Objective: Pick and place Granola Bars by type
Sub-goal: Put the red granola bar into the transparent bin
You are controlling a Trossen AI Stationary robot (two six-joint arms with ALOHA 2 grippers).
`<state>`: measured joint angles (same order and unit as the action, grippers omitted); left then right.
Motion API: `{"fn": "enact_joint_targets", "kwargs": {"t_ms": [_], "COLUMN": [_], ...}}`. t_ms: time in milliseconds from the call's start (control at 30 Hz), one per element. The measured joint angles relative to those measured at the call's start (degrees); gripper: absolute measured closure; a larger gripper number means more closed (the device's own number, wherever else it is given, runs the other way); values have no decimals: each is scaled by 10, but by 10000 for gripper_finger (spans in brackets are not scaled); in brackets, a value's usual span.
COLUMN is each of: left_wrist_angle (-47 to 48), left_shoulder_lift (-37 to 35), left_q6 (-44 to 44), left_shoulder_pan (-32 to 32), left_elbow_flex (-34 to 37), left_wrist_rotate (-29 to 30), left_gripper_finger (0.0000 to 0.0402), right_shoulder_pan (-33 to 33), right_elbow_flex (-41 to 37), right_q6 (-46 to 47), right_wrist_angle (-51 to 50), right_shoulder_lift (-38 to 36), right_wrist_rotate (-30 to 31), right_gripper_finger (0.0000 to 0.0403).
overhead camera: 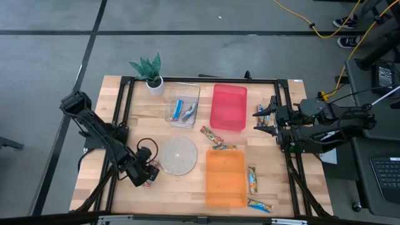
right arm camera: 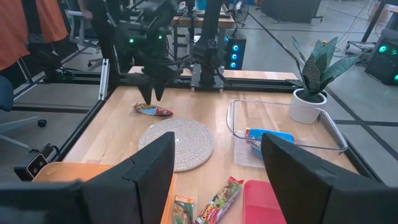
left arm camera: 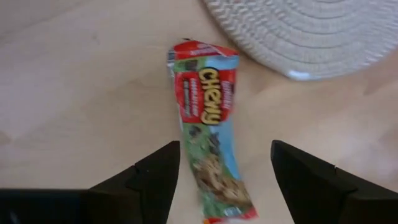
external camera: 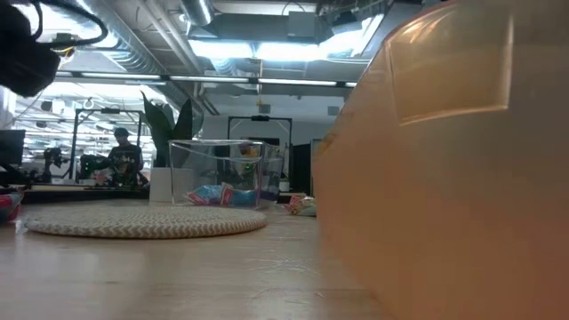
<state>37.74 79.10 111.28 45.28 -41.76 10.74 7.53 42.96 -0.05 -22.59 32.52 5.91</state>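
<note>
A red, green and light-blue "Chewy" granola bar [left arm camera: 208, 124] lies flat on the wood beside the woven mat [left arm camera: 298, 31]. My left gripper [left arm camera: 224, 180] hovers over it, open, one finger on each side of the bar's near end with a gap on both sides. The high view places this gripper [overhead camera: 149, 174] at the table's near left. My right gripper [overhead camera: 265, 119] is open, at the right edge beside the red bin [overhead camera: 229, 106], with a bar [overhead camera: 261, 110] close by. Other bars lie loose [overhead camera: 211, 135] [overhead camera: 224, 147] [overhead camera: 252, 178] [overhead camera: 259, 205]. Blue bars [overhead camera: 182, 111] lie in the clear bin [overhead camera: 172, 94].
An orange bin [overhead camera: 225, 178] sits near the front edge and fills the low view's right [external camera: 444, 178]. The round woven mat [overhead camera: 179, 155] lies mid-table, and a potted plant [overhead camera: 152, 75] stands at the far left. A person [external camera: 124, 156] is in the room beyond.
</note>
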Motion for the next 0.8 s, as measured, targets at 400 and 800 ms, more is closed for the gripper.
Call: {"fn": "enact_joint_targets", "kwargs": {"t_ms": [400, 800], "left_wrist_angle": [-44, -32], "left_shoulder_lift": [95, 97], "left_q6": [11, 35], "left_shoulder_pan": [-2, -3], "left_elbow_flex": [-2, -1], "left_wrist_rotate": [-14, -18], "left_gripper_finger": [159, 230], "right_shoulder_pan": [0, 0], "right_elbow_flex": [0, 0], "right_q6": [-2, 0], "right_wrist_angle": [0, 0], "right_shoulder_lift": [0, 0], "right_wrist_rotate": [0, 0], "right_gripper_finger": [162, 162]}}
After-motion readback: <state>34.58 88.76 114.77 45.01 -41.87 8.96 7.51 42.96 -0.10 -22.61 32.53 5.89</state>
